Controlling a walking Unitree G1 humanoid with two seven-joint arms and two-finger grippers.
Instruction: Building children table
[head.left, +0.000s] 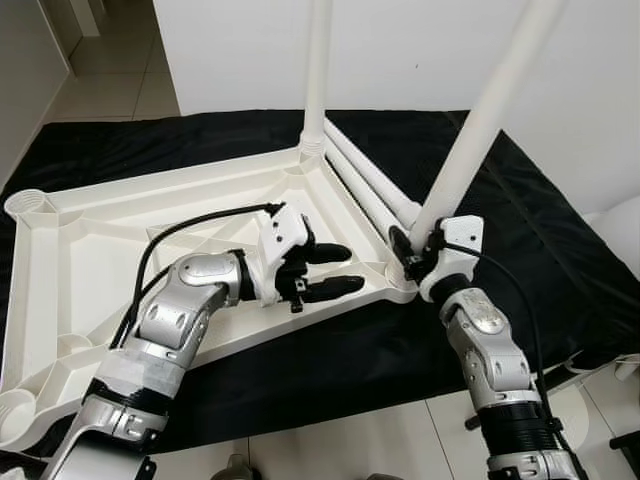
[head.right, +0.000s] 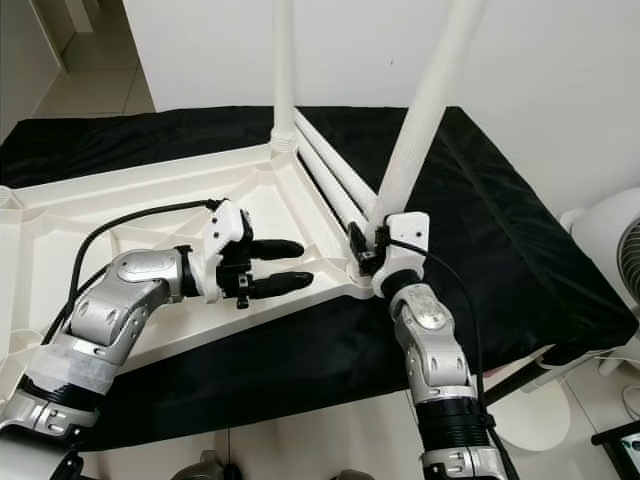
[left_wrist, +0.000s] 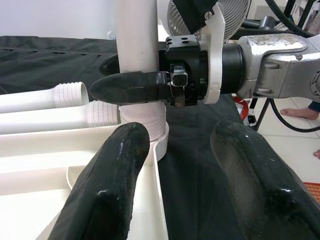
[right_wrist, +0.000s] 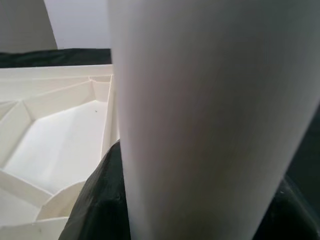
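Observation:
A white plastic tabletop (head.left: 90, 250) lies upside down on a black cloth. One white leg (head.left: 318, 70) stands upright in the far corner socket. A second white leg (head.left: 480, 130) stands tilted in the near right corner socket (head.left: 405, 285), and my right gripper (head.left: 408, 255) is shut on its base. In the left wrist view that leg (left_wrist: 136, 45) rises between the right gripper's black fingers (left_wrist: 130, 86). My left gripper (head.left: 338, 272) hovers open over the tabletop just left of that corner, holding nothing. Two more legs (head.left: 370, 180) lie on the cloth along the tabletop's right edge.
Empty corner sockets sit at the tabletop's far left (head.left: 30, 205) and near left (head.left: 18, 410). A white fan (head.right: 610, 240) stands on the tiled floor at the right. A white wall (head.left: 240, 50) runs behind the cloth.

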